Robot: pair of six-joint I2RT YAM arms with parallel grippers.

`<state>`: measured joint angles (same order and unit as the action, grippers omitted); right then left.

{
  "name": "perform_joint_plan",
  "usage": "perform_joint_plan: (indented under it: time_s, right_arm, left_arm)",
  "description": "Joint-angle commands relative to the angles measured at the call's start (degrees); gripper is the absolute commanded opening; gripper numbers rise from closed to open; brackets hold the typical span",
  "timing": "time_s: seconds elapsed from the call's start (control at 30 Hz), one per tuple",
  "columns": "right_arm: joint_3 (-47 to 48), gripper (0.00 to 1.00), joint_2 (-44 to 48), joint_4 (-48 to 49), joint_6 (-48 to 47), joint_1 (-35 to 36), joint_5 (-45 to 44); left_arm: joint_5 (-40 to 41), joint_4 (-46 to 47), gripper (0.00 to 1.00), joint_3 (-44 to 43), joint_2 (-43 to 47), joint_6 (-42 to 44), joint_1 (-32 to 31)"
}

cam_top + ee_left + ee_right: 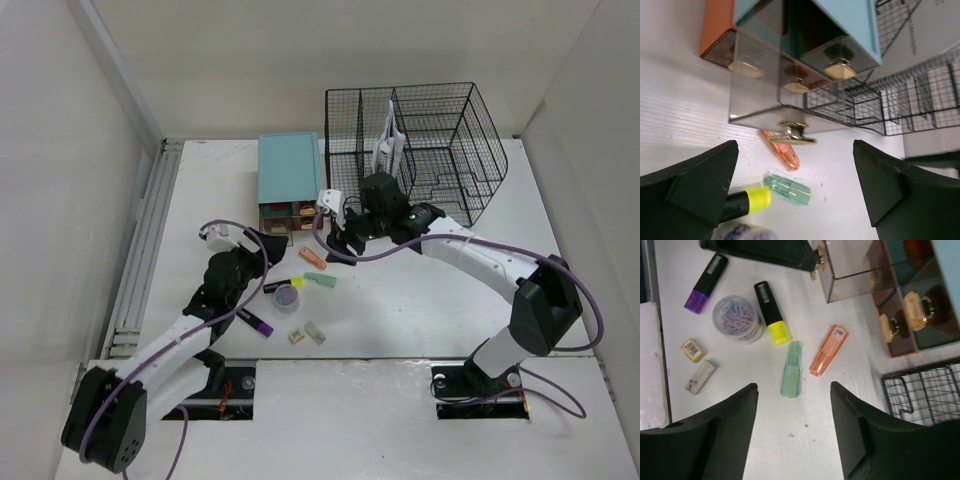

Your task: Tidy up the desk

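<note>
**Both pincers released over a scatter of stationery**

Black fingers of the left gripper (795,145) fill the lower corners of its wrist view. They are spread wide with nothing between them. Beyond them a clear drawer (765,85) juts from the teal drawer box (289,170), its brass knob (796,132) near frame centre. Likewise released, the right gripper (793,387) hangs with jaws apart and empty above a green marker (791,369) and an orange marker (828,350).

In the top view the desk (400,310) takes up the middle of the frame. A grey rail (140,250) runs down its left edge and a wire rack (420,140) stands at upper right.

As I judge it, the desk is stiff, flat and smooth, and is not a thing to grasp. The holds belong on the loose pieces: the yellow highlighter (771,312), the purple highlighter (706,288), the tub of paper clips (736,317) and two erasers (692,350). These look light and hard. Rounded barrels may roll or skid on the slick top, so pinch them across the middle of the barrel, and take the tub by its wall.
</note>
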<state>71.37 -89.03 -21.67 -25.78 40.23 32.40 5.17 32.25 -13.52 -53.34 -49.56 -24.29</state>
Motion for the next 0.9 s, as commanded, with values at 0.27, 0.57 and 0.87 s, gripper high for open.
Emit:
perform_joint_plan:
  time_s: [0.27,0.57,0.87]
  right_arm:
    - [-0.9,0.85,-5.2,4.3,-9.8,11.1,4.9]
    - [8.0,0.99,-18.4,1.6,-13.9,12.2,4.3]
    - [12.6,0.99,-25.0,3.7,-12.3,12.9,1.6]
  left_arm:
    - [9.1,-30.5,0.46,-6.6,37.4,0.6,-1.2]
    - [12.5,-39.7,0.39,-9.7,42.4,0.0,-1.2]
    - [12.0,-39.7,0.47,-9.7,43.8,0.0,-1.2]
